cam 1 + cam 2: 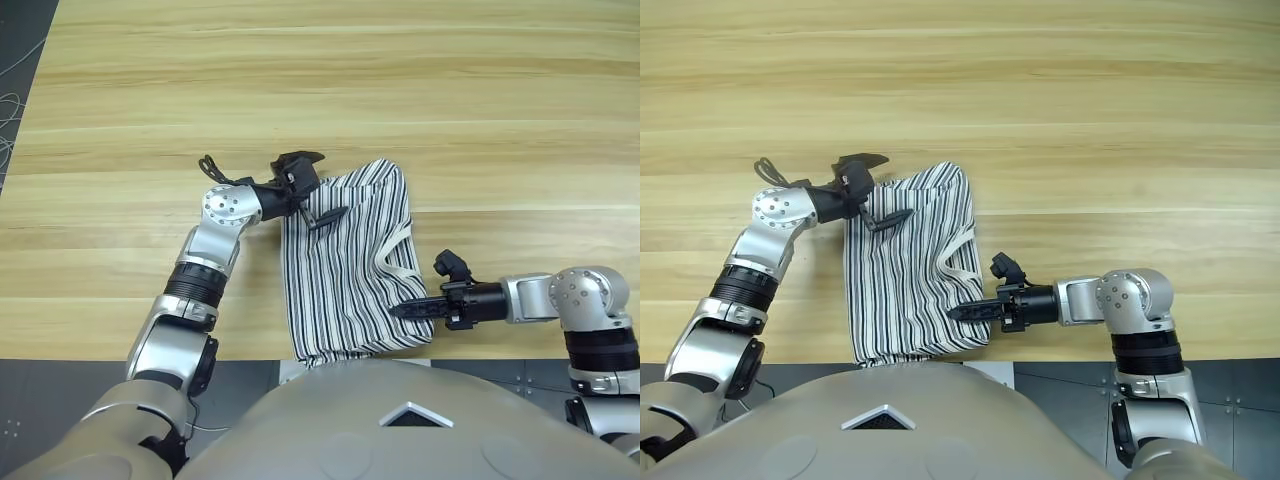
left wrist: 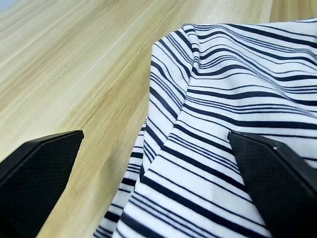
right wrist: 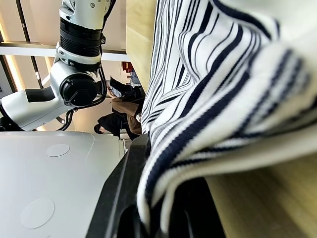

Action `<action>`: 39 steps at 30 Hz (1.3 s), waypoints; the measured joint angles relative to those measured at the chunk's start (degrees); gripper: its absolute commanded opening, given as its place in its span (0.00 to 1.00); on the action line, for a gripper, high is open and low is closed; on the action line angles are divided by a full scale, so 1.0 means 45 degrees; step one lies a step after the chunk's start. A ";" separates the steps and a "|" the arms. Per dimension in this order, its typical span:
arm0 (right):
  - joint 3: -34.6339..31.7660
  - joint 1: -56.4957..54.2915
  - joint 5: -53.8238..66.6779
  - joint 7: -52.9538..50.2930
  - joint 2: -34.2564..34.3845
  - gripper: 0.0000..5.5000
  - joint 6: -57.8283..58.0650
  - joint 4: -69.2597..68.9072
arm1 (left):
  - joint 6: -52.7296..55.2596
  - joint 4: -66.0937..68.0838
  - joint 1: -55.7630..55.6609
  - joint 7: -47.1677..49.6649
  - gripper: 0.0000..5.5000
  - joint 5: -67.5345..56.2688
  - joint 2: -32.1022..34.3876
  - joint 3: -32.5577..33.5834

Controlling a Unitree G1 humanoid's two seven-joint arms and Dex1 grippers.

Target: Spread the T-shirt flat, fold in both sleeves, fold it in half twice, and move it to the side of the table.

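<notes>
**Task item.** The T-shirt [image 1: 345,270] is white with narrow dark stripes that run along its length. It lies on the bench [image 1: 300,80] as a long, narrow bundle, more than one layer thick. One short end points away from the robot. The other reaches the near edge of the bench. The cloth is loosely wrinkled rather than flat. A plain white ribbed neckband [image 1: 398,262] forms a curved loop on the side of the bundle facing the right jaws.

**Left jaws.** They are positioned at the far corner of the T-shirt, on the side away from the right jaws. They are spread wide and hold nothing. Of the two black fingers [image 2: 39,168], one is over bare wood just beside the cloth edge and the other is over the striped fabric. The hem of the T-shirt runs between them. Whether either finger touches the cloth cannot be told.

**Right jaws.** They are positioned at the opposite long edge, close to the near end and just beside the neckband. They are drawn narrow. In the right wrist view, a fold of striped cloth with a ribbed edge lies across one black finger [image 3: 124,198] and appears to be pinched there, though the contact point is partly hidden.

**Relative layout.** The T-shirt spans the gap between the two jaws.
</notes>
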 measured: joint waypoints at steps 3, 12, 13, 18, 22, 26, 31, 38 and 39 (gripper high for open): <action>-0.0861 -0.0768 0.0155 -0.0316 0.0808 0.02 0.0163 0.0600 | -0.0707 0.0251 -0.0043 0.0257 1.00 0.0322 0.0064 -0.0205; -0.2912 -0.4057 -0.0587 -0.3014 0.4375 0.02 -0.1624 0.2997 | -0.1004 -0.0219 0.0174 0.0384 1.00 0.0473 0.0111 -0.0521; -0.2725 -0.4069 -0.1094 -0.3282 0.4430 0.02 -0.2144 0.3218 | -0.0997 -0.0302 0.0233 0.0388 1.00 0.0473 0.0114 -0.0524; -0.1912 -0.4298 -0.2907 -0.3639 0.4447 0.02 -0.4574 0.4595 | -0.0961 -0.0548 0.0447 0.0402 1.00 0.0468 0.0111 -0.0533; -0.1569 -0.4744 -0.3508 -0.3251 0.4284 0.02 -0.5724 0.5445 | -0.0953 -0.0622 0.0532 0.0401 1.00 0.0465 0.0116 -0.0516; -0.2020 -0.5256 -0.3590 -0.2981 0.4043 0.02 -0.6114 0.6324 | -0.0959 -0.0632 0.0570 0.0400 1.00 0.0424 0.0125 -0.0484; -0.2341 -0.5540 -0.3656 -0.2896 0.3987 0.02 -0.6163 0.6810 | -0.0971 -0.0641 0.0590 0.0401 1.00 0.0389 0.0139 -0.0465; -0.0531 -0.5040 -0.4673 -0.2052 0.3599 0.09 -0.6697 0.5690 | -0.0969 -0.0668 0.0606 0.0402 1.00 0.0287 0.0177 -0.0350; -0.0290 -0.4903 -0.4772 -0.1875 0.3536 0.12 -0.6772 0.5512 | -0.0965 -0.0670 0.0587 0.0405 1.00 0.0285 0.0176 -0.0337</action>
